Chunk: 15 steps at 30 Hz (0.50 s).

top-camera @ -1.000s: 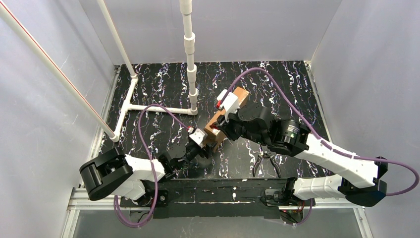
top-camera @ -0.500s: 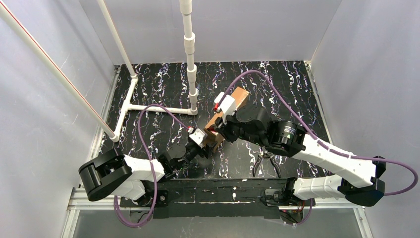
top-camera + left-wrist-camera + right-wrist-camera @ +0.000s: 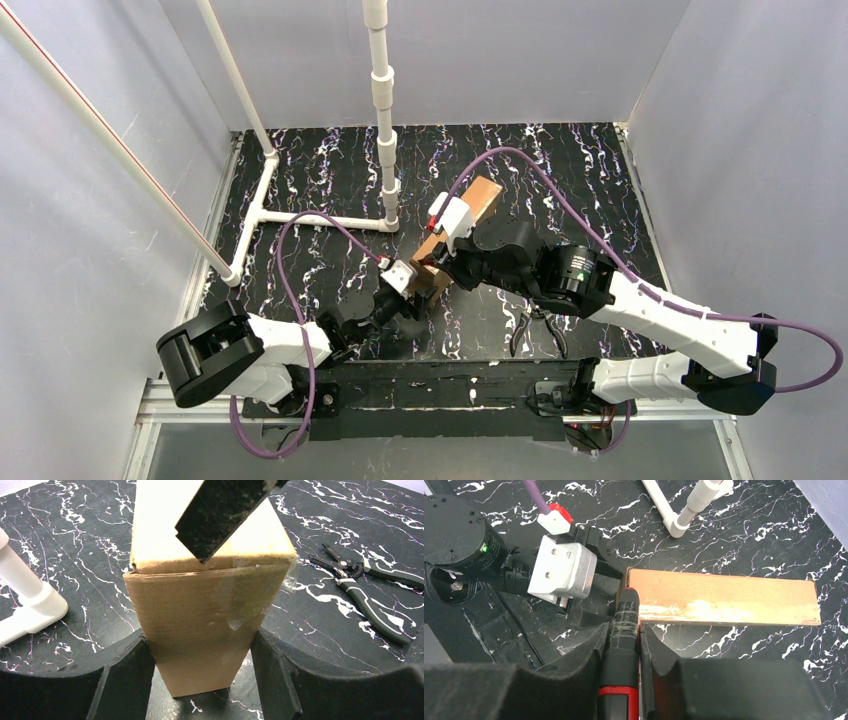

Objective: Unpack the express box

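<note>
Clamping the flat brown cardboard express box [image 3: 724,600], left gripper [image 3: 200,652] braces it; right gripper [image 3: 624,647], clenching a red-and-black cutter [image 3: 623,622], should slit the clear tape [image 3: 250,595] shallowly.

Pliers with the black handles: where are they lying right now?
In the top view, the pliers lie on the table right of centre, near its front edge, just right of the express box's near end.
</note>
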Each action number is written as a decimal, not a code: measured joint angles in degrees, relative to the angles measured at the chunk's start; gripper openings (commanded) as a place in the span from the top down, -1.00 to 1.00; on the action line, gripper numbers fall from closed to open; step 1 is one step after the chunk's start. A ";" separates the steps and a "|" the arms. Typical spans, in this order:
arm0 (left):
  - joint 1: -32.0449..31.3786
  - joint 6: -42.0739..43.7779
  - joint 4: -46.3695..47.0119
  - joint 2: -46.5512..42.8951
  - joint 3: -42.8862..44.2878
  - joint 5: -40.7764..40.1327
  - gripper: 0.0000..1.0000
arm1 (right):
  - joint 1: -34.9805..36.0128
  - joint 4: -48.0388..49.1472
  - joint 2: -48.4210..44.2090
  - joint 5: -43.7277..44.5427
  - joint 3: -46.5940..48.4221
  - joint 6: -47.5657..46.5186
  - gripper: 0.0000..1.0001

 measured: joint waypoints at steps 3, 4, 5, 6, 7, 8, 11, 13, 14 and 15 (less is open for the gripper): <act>0.00 -0.02 -0.04 -0.02 0.00 0.00 0.23 | 0.24 -0.87 0.00 0.00 0.02 -0.02 0.97; 0.00 -0.04 -0.07 -0.02 0.00 -0.02 0.23 | 0.35 -1.18 0.07 0.02 0.02 0.00 0.97; 0.00 -0.07 -0.09 -0.02 0.00 -0.02 0.23 | 0.55 -1.42 0.09 0.09 0.04 0.07 0.97; 0.00 -0.11 -0.11 -0.02 0.00 -0.04 0.23 | 0.79 -1.73 0.15 0.31 0.13 0.11 0.97; 0.00 -0.15 -0.11 -0.02 0.00 -0.04 0.23 | 1.11 -1.95 0.20 0.66 0.13 0.15 0.97; 0.00 -0.17 -0.13 -0.02 0.00 -0.07 0.23 | 1.42 -2.19 0.28 0.98 0.17 0.22 0.97; 0.00 -0.24 -0.15 -0.02 0.00 -0.13 0.24 | 2.71 -2.67 0.85 2.56 0.59 0.59 0.97; 0.00 -0.24 -0.15 -0.02 0.00 -0.13 0.24 | 3.30 -3.04 1.31 3.54 1.09 1.11 0.97; 0.00 -0.24 -0.15 -0.02 0.00 -0.13 0.25 | 3.50 -3.37 1.62 3.98 1.46 1.33 0.97; 0.00 -0.24 -0.15 -0.02 0.00 -0.13 0.25 | 3.69 -3.87 2.05 4.50 2.10 1.66 0.97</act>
